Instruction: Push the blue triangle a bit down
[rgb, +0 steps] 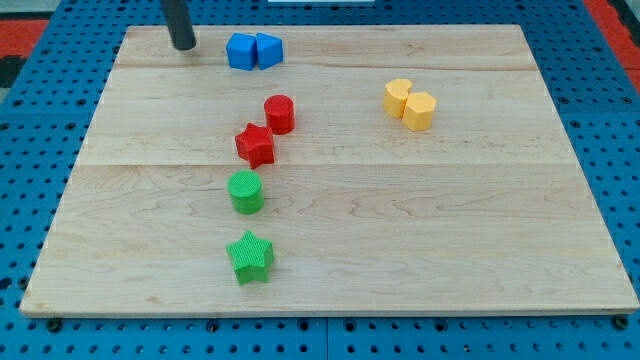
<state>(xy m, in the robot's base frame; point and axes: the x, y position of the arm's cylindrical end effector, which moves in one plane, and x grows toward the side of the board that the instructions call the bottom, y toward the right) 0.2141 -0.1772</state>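
The blue triangle (269, 49) lies near the view's top edge of the wooden board (450, 220), left of centre. It touches a blue cube (241, 51) on its left side. My tip (183, 45) rests on the board at the view's top left. It is left of the blue cube with a small gap, and is not touching any block. The cube lies between my tip and the triangle.
A red cylinder (279, 113) and a red star (255, 145) sit below the blue pair. A green cylinder (245, 191) and a green star (249, 256) lie further down. Two yellow blocks (398, 97) (419, 110) touch each other at the upper right.
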